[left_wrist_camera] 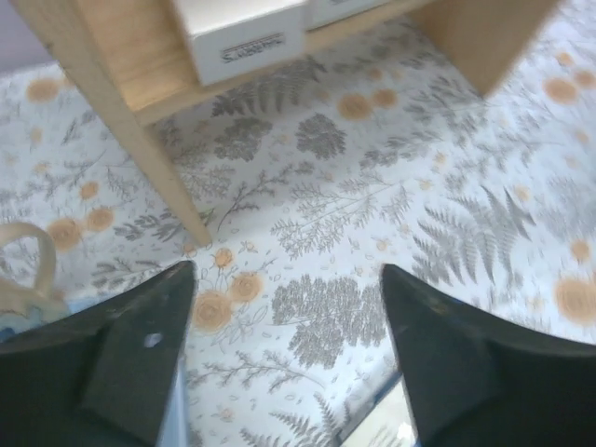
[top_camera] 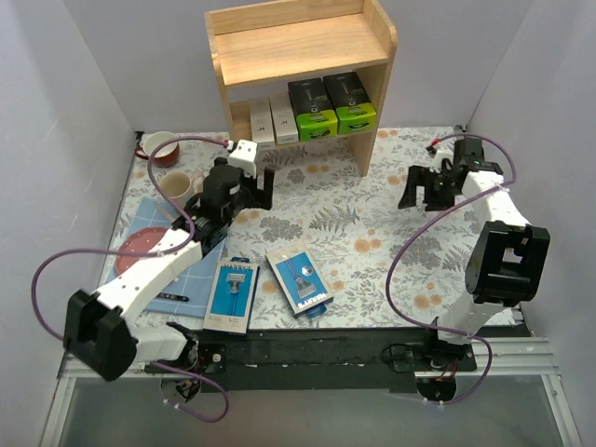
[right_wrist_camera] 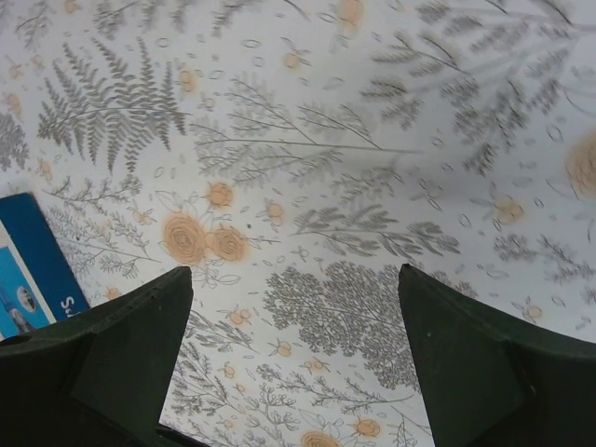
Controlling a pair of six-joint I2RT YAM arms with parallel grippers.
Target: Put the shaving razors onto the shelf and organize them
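The wooden shelf [top_camera: 298,42] stands at the back. Its lower tier holds two white boxes [top_camera: 263,121] [top_camera: 285,118] and two black razor boxes with green ends [top_camera: 312,109] [top_camera: 351,102]. Two blue razor packs [top_camera: 232,293] [top_camera: 300,277] lie flat on the floral cloth near the front. My left gripper [top_camera: 258,191] hovers open and empty just in front of the shelf's left side; its wrist view shows the gripper [left_wrist_camera: 287,270], a white box [left_wrist_camera: 244,33] and the side panel [left_wrist_camera: 121,121]. My right gripper [top_camera: 424,194] hangs open and empty to the right of the shelf, over bare cloth [right_wrist_camera: 293,272], with a blue pack [right_wrist_camera: 33,261] at the left edge.
At the left sit a red-rimmed bowl [top_camera: 160,147], a beige mug [top_camera: 177,191] and a red plate [top_camera: 144,240]. A blue cloth bearing a dark-handled utensil [top_camera: 172,296] lies beside the left arm. White walls close in both sides.
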